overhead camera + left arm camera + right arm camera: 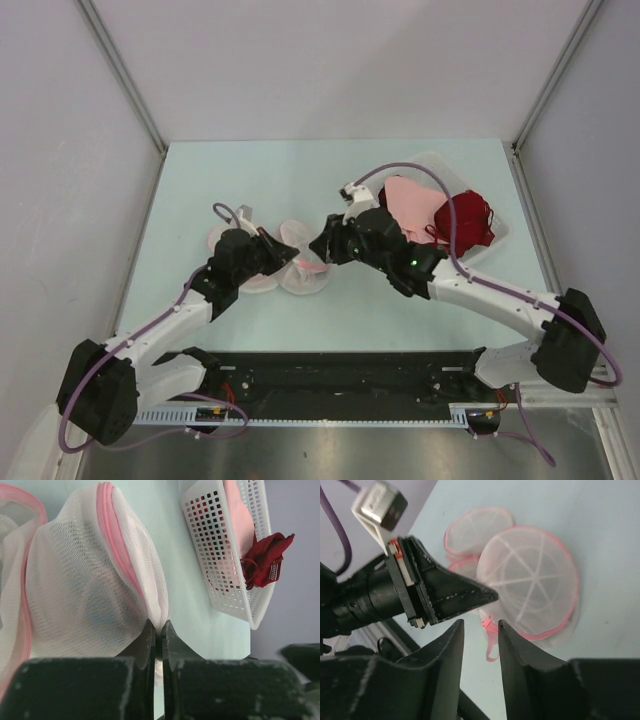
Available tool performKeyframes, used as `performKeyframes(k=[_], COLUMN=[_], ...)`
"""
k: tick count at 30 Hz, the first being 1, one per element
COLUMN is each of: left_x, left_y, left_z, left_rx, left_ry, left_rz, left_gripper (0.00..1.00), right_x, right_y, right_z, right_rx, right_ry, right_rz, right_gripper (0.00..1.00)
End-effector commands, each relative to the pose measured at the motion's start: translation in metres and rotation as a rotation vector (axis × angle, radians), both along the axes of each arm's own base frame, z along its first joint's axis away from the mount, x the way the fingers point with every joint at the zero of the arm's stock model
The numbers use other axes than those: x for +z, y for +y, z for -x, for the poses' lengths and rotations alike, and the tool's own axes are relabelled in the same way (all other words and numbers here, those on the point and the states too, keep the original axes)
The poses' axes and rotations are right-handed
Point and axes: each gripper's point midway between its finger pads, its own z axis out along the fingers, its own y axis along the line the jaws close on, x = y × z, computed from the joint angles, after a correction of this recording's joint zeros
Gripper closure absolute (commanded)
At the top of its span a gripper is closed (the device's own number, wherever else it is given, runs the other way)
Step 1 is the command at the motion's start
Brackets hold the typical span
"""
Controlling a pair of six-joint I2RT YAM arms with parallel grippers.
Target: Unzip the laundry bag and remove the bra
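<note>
2 grippers engaged: left gripper (158,630) pressed together on a fold of the round white mesh laundry bag with pink zipper trim (85,580), which lies between them. Right gripper (481,625) spread, just beside the pink zipper pull (490,647). Unzipping step, likely; next move calls for closing on that pull. Black bra not visible.

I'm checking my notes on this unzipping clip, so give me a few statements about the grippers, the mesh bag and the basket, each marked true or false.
1. The left gripper is pinching the mesh of the laundry bag. True.
2. The right gripper is shut on the bag's pink trim. False: it is open, with its fingers apart beside the trim.
3. The dark red garment is inside the laundry bag. False: it hangs over the rim of the white basket.
4. A pale pink garment lies in the basket. True.
</note>
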Motion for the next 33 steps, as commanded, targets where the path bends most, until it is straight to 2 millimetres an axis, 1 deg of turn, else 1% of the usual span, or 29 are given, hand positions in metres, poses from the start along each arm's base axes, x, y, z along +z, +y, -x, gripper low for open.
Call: performKeyframes(k=[1,2,5,10,11,12,13,17,19,20,23,27,30,31,33], left_x=[0.018,0.019,0.022,0.024,0.023,0.025,0.025,0.024,0.025,0.024,0.024,0.026,0.026,0.023,0.024], left_y=[0.003,0.003,0.004,0.004,0.004,0.004,0.003,0.003,0.003,0.003,0.003,0.003,0.003,0.004,0.004], left_z=[-0.003,-0.003,-0.003,-0.002,-0.002,-0.003,-0.003,-0.001,-0.001,-0.001,0.0,0.001,0.002,0.002,0.003], left_rx=[0.008,0.008,0.006,0.01,0.01,0.009,0.004,0.001,-0.001,0.001,-0.002,-0.003,-0.006,-0.004,-0.006], left_ry=[-0.055,-0.057,-0.065,-0.07,-0.07,-0.074,-0.074,-0.071,-0.072,-0.072,-0.072,-0.077,-0.078,-0.072,-0.074], left_rz=[-0.026,-0.029,-0.033,-0.031,-0.033,-0.031,-0.03,-0.028,-0.027,-0.027,-0.024,-0.022,-0.021,-0.023,-0.023], left_gripper=[1.0,0.99,1.0,1.0,1.0,1.0,1.0,0.99,1.0,1.0,1.0,1.0,1.0,0.99,0.99], right_x=[-0.01,-0.019,-0.03,-0.052,-0.047,-0.047,-0.054,-0.055,-0.057,-0.054,-0.052,-0.05,-0.053,-0.053,-0.056], right_y=[0.03,0.034,0.042,0.049,0.054,0.057,0.06,0.068,0.068,0.069,0.07,0.069,0.07,0.071,0.071], right_z=[0.013,0.014,0.022,0.026,0.024,0.024,0.024,0.018,0.012,0.009,0.004,-0.001,-0.002,-0.003,-0.003], right_rx=[0.157,0.17,0.223,0.253,0.258,0.267,0.272,0.263,0.246,0.241,0.23,0.213,0.206,0.207,0.208], right_ry=[0.016,0.033,0.075,0.139,0.122,0.125,0.14,0.146,0.151,0.148,0.145,0.138,0.147,0.143,0.149], right_rz=[0.014,0.024,0.025,0.042,0.017,0.011,0.01,-0.023,-0.031,-0.05,-0.063,-0.067,-0.067,-0.069,-0.064], right_gripper=[0.59,0.57,0.53,0.52,0.52,0.52,0.53,0.54,0.56,0.56,0.6,0.64,0.67,0.72,0.78])
